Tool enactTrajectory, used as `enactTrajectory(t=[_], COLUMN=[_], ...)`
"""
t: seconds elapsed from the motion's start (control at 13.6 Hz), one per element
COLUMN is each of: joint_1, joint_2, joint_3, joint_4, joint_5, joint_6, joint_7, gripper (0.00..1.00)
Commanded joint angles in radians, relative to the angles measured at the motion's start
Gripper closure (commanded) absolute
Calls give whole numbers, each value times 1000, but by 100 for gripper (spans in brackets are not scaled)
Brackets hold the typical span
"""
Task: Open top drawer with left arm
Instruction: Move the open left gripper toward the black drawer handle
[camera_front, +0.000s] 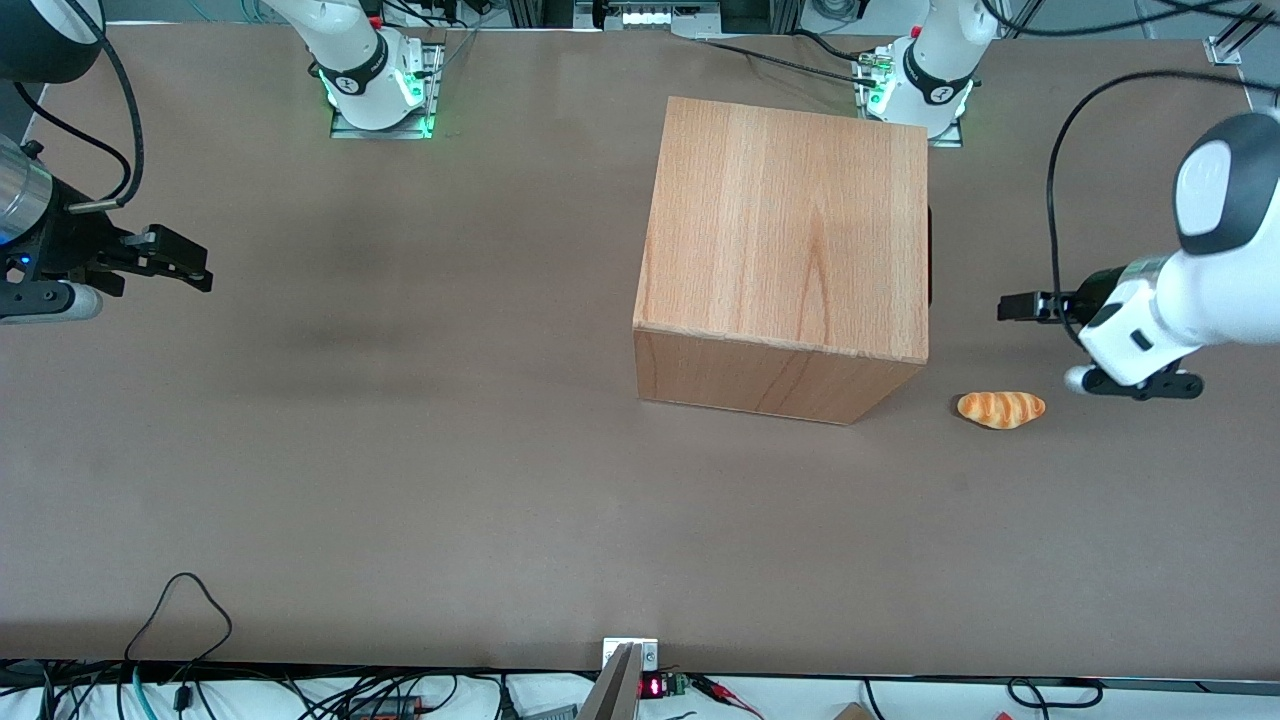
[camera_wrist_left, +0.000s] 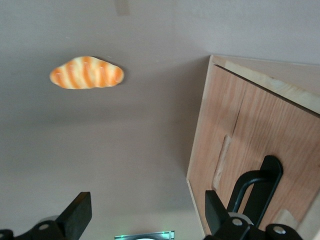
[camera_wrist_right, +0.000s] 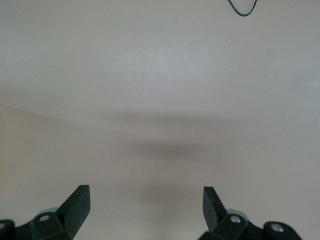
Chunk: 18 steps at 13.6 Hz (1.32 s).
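So this was the approach step, nothing grabbed yet. The left arm (camera_front: 1215, 270) was hanging out at its own end of the table, with its gripper (camera_front: 1012, 307) pointed at the cabinet (camera_front: 790, 250) but clearly short of it, fingers spread wide with nothing between them. In the wrist view, the top drawer (camera_wrist_left: 260, 145) sat just ahead of the gripper, fully shut from what I could tell, with its black handle (camera_wrist_left: 257, 187) right next to one fingertip (camera_wrist_left: 215, 205) rather than in the gap. A bread roll (camera_front: 1001, 409) lay on the table (camera_front: 400, 450) near the gripper, nearer the front camera. My guess: the next move needed a sideways shift to centre the handle between the fingers, then closing in, clamping and pulling straight back.
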Motion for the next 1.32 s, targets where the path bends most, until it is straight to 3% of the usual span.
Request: enactTrajectory(t=[0.0,0.29,0.74,0.96,1.25], joint_1=[5,41,28,33,30], joint_2=[27,67,90,94,100], joint_3=[4,3,-7,-11,-13], joint_4=[16,7,2,-43,-59], joint_5=[-47,-136,-142,-199,-200], joint_6=[-30,-109,-199,-216,-216], joint_7=[73,197,283,315,323], gripper=[0,0,0,0,0])
